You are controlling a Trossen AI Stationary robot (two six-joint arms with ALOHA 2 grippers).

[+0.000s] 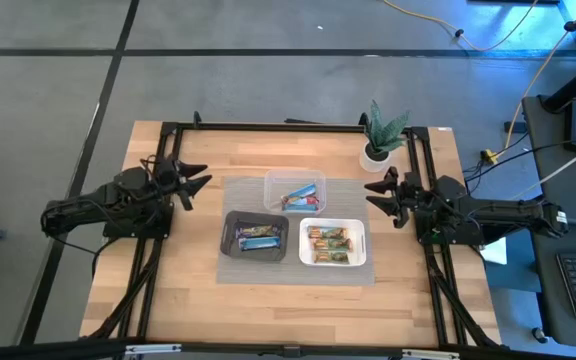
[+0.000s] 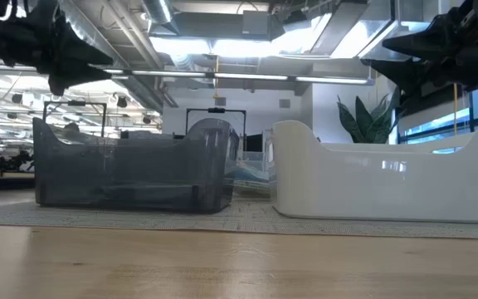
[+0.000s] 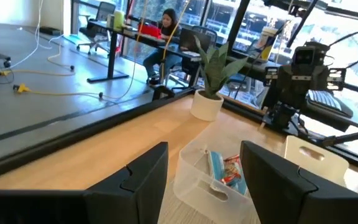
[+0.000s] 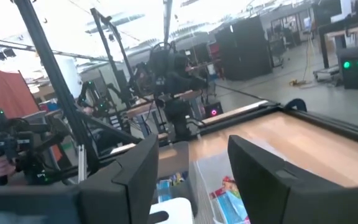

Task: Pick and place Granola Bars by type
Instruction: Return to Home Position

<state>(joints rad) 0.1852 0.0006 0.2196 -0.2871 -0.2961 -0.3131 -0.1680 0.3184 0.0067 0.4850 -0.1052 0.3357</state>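
Three trays stand on a grey mat (image 1: 268, 270) at mid-table, each with Granola Bars lying flat in it. Bright blue bars (image 1: 298, 198) are in the clear tray (image 1: 271, 180). Silvery-blue bars (image 1: 258, 238) are in the black tray (image 1: 230, 240). Green, brown and orange bars (image 1: 330, 245) are in the white tray (image 1: 360, 240). My left gripper (image 1: 194, 185) hangs open above the table's left side, pointing level at the trays. My right gripper (image 1: 376, 193) is open at the right side, facing them. Between the fingers of each, left (image 3: 207, 183) and right (image 4: 194, 180), there is nothing.
A small potted plant (image 1: 381, 135) stands at the far right corner, just behind my right gripper. A black frame (image 1: 268, 127) runs along the table's edges. Bare wood lies in front of the mat. In the low view the black tray (image 2: 131, 170) and white tray (image 2: 380, 178) hide their contents.
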